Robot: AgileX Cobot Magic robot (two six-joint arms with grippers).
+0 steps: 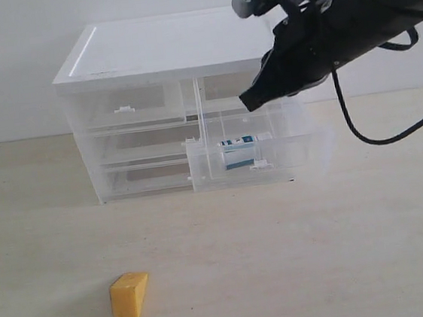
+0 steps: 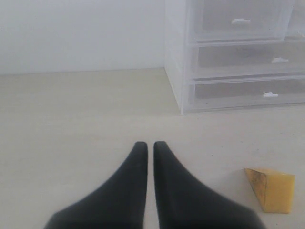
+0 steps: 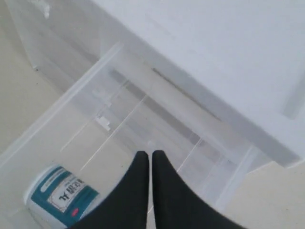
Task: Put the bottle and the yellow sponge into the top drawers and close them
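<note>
Right top drawer [image 1: 301, 145] pulled out from the cabinet [image 1: 162, 46] front, with the bottle [image 1: 239, 152] inside it, close to the drawer's front wall. Left top drawer [image 1: 122, 103] shut, flush with the cabinet front. Sponge [image 1: 129, 296] on the tabletop [image 1: 320, 253], well in front of the cabinet toward its left side, touching nothing. Right pincer [image 1: 249, 100] above the open drawer, just off the cabinet's front edge, tips together and empty. Left pincer [image 2: 148, 148] well above the tabletop in front of the cabinet's left corner, tips together, empty, sponge near it but apart.
</note>
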